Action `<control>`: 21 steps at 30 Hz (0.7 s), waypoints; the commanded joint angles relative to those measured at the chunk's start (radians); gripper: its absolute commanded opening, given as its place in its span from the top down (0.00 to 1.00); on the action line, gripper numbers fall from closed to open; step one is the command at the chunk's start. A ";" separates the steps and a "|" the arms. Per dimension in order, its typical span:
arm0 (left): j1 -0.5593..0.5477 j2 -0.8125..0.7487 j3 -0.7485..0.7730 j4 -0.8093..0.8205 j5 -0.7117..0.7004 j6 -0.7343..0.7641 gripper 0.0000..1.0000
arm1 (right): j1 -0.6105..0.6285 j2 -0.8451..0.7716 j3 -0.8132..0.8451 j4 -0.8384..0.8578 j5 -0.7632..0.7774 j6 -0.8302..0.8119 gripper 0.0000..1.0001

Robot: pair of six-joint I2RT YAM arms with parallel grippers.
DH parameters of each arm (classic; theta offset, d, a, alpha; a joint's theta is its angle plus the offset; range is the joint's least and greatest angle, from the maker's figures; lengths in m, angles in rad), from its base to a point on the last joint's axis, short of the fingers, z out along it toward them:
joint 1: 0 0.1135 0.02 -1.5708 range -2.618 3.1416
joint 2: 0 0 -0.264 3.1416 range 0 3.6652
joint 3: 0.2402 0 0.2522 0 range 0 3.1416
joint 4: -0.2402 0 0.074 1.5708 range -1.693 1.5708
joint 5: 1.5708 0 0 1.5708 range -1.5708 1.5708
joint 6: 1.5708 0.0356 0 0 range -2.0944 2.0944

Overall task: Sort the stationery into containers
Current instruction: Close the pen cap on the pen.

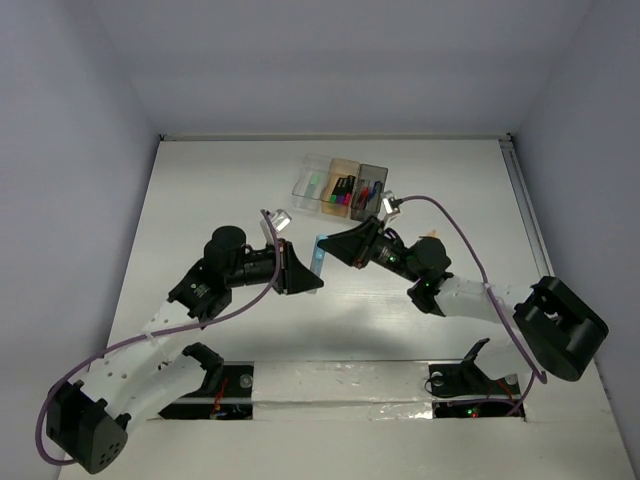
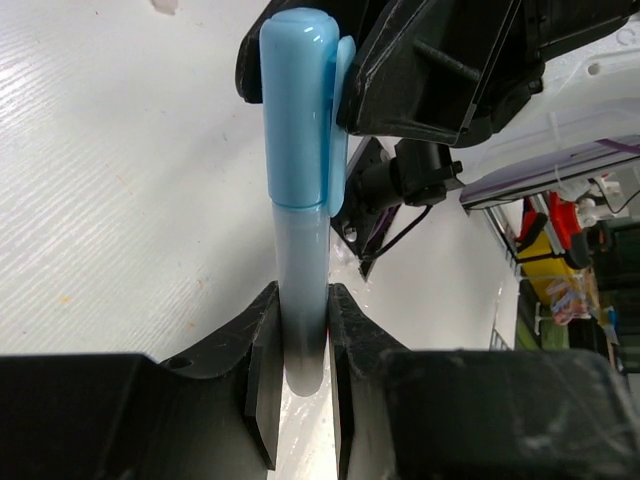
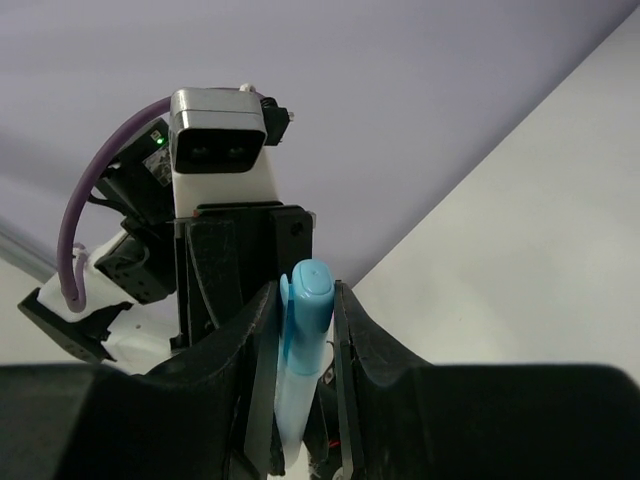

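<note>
— Between the fingers of the left gripper, low in the left wrist view, what sits?

— The pale barrel of a light-blue marker. The fingers are pressed in on it from both sides.

— And the right gripper?

— It is pinching the same marker at its deeper-blue cap end, low centre of the right wrist view. Both hold one pen at the centre of the overhead frame, and it looks lifted off the table.

— Its long axis?

— Nearly up-and-down in the overhead frame, with the left gripper coming at it from the left and the right from the right. Whether it stands upright or lies level I cannot tell.

— Where do the containers lie from there?

— Up and slightly right, in a row: clear box, tan box, grey box, each with coloured pieces inside. The right gripper is the nearer one, so I judge the carry falls to it once the left lets go.
</note>
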 commanded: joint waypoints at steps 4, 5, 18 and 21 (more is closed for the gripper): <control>0.140 -0.023 0.189 0.586 -0.157 -0.059 1.00 | 0.144 0.050 -0.142 -0.417 -0.352 -0.091 1.00; 0.140 -0.014 0.183 0.589 -0.157 -0.064 1.00 | 0.155 0.049 -0.139 -0.430 -0.353 -0.100 1.00; 0.140 -0.001 0.007 0.725 -0.137 -0.154 1.00 | 0.176 -0.059 -0.047 -0.459 -0.258 -0.106 1.00; 0.140 -0.001 -0.047 0.709 -0.129 -0.162 1.00 | 0.166 -0.071 0.035 -0.477 -0.163 -0.123 1.00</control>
